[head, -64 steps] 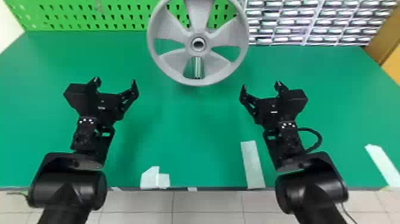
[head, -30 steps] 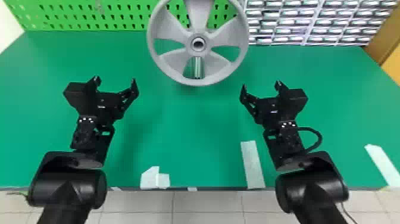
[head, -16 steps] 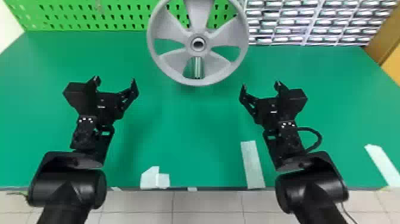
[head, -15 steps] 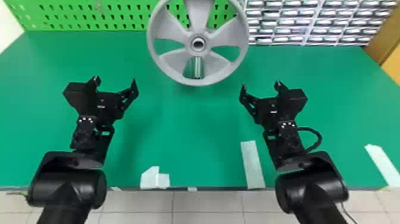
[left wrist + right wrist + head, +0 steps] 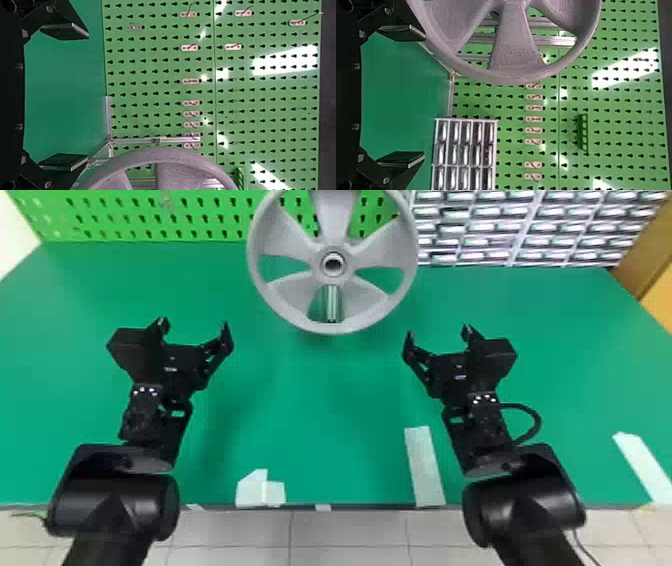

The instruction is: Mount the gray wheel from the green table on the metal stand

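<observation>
Gray wheel (image 5: 336,217): up on the metal stand (image 5: 331,304), apparently mounted
Left pincer (image 5: 193,323): spread, empty
Right pincer (image 5: 438,331): spread, empty
Work left: probably nothing

Over at the back there's a green pegboard (image 5: 112,224) full of keyhole slots, with little pale hook plates (image 5: 190,81) fixed to it and a small green holder (image 5: 584,133) too. To the right I can see a rack of small compartments (image 5: 520,230) and a brown panel (image 5: 645,265). Whitish tape strips (image 5: 424,465) lie nearer, above pale floor tiles (image 5: 240,532).
</observation>
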`<control>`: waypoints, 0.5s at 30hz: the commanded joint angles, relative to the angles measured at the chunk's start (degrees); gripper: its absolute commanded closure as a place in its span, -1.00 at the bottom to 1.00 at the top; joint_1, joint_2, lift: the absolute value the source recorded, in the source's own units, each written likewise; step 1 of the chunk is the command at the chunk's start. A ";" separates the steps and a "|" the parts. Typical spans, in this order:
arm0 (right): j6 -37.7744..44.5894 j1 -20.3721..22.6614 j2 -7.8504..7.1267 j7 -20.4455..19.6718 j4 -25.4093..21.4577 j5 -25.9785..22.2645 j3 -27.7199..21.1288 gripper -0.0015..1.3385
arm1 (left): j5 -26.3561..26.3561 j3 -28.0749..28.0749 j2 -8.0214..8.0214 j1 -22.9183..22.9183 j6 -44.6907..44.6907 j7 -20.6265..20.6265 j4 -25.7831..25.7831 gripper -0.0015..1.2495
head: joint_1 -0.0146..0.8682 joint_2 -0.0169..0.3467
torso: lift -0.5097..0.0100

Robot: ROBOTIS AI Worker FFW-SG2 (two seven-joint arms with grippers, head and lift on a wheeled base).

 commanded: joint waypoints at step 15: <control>0.03 -0.01 0.00 0.00 -0.09 0.00 0.22 -0.65 | -0.19 0.06 0.00 0.00 0.00 0.06 -0.18 -0.69 | 1.00 -0.62 | 0.58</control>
